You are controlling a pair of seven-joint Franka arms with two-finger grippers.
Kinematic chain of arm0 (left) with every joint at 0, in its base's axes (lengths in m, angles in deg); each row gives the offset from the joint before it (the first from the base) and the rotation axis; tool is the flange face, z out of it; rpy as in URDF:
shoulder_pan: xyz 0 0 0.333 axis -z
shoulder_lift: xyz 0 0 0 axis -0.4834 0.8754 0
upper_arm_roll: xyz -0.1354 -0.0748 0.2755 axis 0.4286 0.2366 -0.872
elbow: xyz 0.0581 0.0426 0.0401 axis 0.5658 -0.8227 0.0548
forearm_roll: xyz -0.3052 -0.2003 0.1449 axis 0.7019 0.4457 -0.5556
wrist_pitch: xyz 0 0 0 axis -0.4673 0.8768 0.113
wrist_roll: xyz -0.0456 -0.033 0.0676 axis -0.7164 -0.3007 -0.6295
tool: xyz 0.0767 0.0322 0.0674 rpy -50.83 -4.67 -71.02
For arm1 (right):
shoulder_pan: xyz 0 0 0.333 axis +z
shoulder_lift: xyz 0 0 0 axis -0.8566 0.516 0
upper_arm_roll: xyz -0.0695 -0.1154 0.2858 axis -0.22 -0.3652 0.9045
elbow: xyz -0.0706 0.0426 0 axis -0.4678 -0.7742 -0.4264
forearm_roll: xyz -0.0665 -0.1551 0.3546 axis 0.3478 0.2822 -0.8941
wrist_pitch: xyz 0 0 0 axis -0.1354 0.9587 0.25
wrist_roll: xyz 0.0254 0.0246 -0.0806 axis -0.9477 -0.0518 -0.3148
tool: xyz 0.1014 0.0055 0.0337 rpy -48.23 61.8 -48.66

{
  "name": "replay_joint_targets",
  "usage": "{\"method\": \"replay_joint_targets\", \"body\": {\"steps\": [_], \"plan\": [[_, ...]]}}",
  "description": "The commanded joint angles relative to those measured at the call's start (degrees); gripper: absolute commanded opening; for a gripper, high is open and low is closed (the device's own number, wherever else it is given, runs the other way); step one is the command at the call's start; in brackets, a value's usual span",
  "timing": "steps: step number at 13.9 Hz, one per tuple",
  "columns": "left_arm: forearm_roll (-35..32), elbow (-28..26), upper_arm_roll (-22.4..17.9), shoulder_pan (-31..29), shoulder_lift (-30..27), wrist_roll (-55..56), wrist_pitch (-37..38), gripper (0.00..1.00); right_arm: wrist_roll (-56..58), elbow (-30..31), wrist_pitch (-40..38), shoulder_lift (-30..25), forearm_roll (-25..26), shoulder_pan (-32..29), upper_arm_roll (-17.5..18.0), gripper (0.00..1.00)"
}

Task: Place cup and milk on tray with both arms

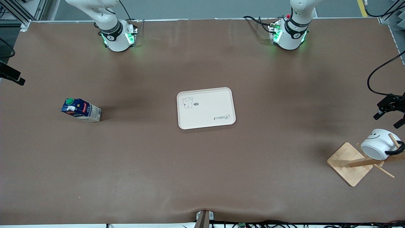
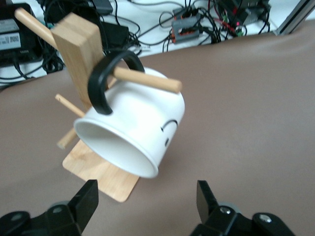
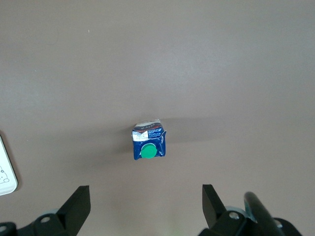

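The left gripper [image 1: 389, 110] is hanging at the left arm's end of the table, just above the cup [image 1: 379, 144], with its black fingers [image 2: 87, 199] standing apart and nothing between them. The right gripper [image 3: 146, 206] is hovering high over the milk [image 1: 81, 110], looking straight down on it, its fingers spread wide and empty too; in the front view this gripper is partly in frame at the far left edge.

The cup is hanging by its black handle [image 2: 106, 81] on a peg [image 2: 147, 79] of a wooden mug rack [image 1: 349, 163], mouth tilted downward, smiley face showing on its white side. The rack's upright post and pegs are crowding the cup at the handle side. The rack's square base is sitting nearer to the front camera than the gripper.

The milk is standing upright on the brown table [image 1: 202, 177] toward the right arm's end, a dark-blue carton with a green cap [image 3: 148, 151] and a pale lower part, nothing close around it.

The cream tray [image 1: 206, 108] is lying flat in the middle of the table, well apart from both, carrying a small bear drawing and script lettering.
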Motion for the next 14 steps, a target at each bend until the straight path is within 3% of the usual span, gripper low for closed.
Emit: {"method": "replay_joint_targets", "body": {"steps": [1,6,9,11,13,14], "plan": [[4.70,1.94,0.36,-0.70,1.10,-2.53,0.88,0.84,0.83,-0.19,-0.25,0.00,-1.27,-1.23,0.68,1.00],[6.56,2.03,0.53,-0.53,2.77,-3.32,0.96,0.66,0.83,-0.19,-0.25,0.00,-1.27,-1.23,0.60,1.00],[6.56,2.03,0.71,-0.53,3.30,-3.41,0.88,0.48,0.83,-0.19,-0.25,0.00,-1.27,-1.23,0.68,1.00],[6.56,2.03,0.88,-0.35,3.56,-3.41,0.88,0.30,0.83,-0.19,-0.25,0.00,-1.27,-1.23,0.60,1.00],[6.56,2.03,0.97,0.09,3.48,-3.23,0.97,0.00,0.83,-0.19,-0.25,0.00,-1.27,-1.23,0.60,1.00],[6.56,2.03,1.06,0.18,3.39,-3.15,0.97,0.00,0.83,-0.19,-0.25,0.00,-1.27,-1.23,0.60,1.00]]}}
